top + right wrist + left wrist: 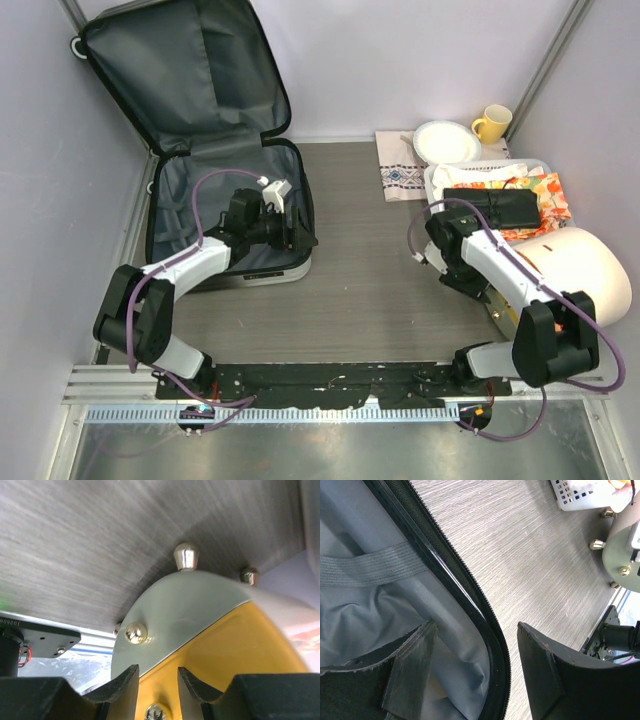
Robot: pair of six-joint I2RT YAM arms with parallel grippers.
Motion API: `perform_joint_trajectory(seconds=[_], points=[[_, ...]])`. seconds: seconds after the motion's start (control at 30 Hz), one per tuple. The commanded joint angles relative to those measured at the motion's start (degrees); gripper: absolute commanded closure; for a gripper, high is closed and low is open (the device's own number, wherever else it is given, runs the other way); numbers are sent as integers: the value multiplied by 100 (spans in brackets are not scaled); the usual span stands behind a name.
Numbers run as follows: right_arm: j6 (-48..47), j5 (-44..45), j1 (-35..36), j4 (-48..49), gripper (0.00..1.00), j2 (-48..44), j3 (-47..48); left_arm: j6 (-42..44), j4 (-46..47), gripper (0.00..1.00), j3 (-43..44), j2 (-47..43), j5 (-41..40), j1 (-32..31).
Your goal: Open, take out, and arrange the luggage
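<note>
And here's the luggage (pixel 205 130), the big hard-shell suitcase with dark grey fabric lining. It lies open at the far left corner of the grey wood-grain table (pixel 370 290), with the lid thrown back and leaning toward the wall so the lower shell faces up.

The left gripper (pixel 475 627) is at that shell's near right side. Its fingers (pixel 415 665) are spread wide and released, straddling the black zippered rim (pixel 470 595), one inside over the lining and the other outside above the table. Nothing is pinched. My read is that it's lined up to take that rim, or is simply crossing it. A grey webbing strap (pixel 370 567) runs over the lining, and no contents show in this corner. The left arm has its elbow folded near the table's left edge, the forearm reaching in across the shell and the wrist rolled sideways.

At the right edge, the right gripper (pixel 157 672) hovers low against the white rounded case with brass stud feet (pixel 580 270). Its fingers (pixel 120 685) are drawn fairly close with a slim gap, and I cannot tell whether they nip the case. That arm is folded tight, with the wrist aimed back toward the near edge.
</note>
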Motion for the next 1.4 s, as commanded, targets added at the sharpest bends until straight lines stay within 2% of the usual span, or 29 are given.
perform_joint_trajectory(seconds=[0.0,0.1,0.33,0.43,0.63,0.73,0.77,0.93,0.97,1.03,1.07,1.1,1.13,1.17,1.23,1.37], points=[[-108,191,-70,527,57,409,503,-17,193,30,255,-24,132,-3],[-108,226,-184,712,55,734,661,18,105,30,282,-59,114,-11],[-573,437,-930,1231,55,1217,1004,53,96,30,273,-129,122,-3],[-644,429,-993,1363,55,1524,1346,53,131,30,282,-76,140,-3],[-293,-502,-809,837,53,1869,2541,194,-27,24,449,-85,237,-3],[-135,-1213,-475,617,47,1790,3077,536,-404,12,641,-234,185,6],[-99,-1415,-353,564,45,1712,3366,659,-806,1,738,-269,158,6],[629,-2663,106,844,31,1702,4369,1291,-2152,0,1765,-262,-115,207],[883,-3022,106,1010,29,1754,4780,1423,-2850,0,2333,-183,-210,252],[1235,-3593,114,1309,22,1869,5099,1669,-3653,0,3003,81,-325,418],[1437,-3736,106,1833,19,1860,5205,1993,-4501,0,3363,404,-395,480],[1813,-3955,106,2099,18,1834,5214,2118,-4884,0,4045,546,-405,559],[2043,-4244,114,2415,15,1808,5171,2241,-5218,1,4357,678,-353,751],[2341,-4378,106,3123,14,1773,4944,2486,-5787,0,4882,914,-256,875],[3115,-4563,114,3803,14,1694,4636,2532,-6204,0,5220,1057,-1,1295],[4040,-4940,114,5436,13,1614,3479,2732,-6565,0,5546,1189,-36,1974]])
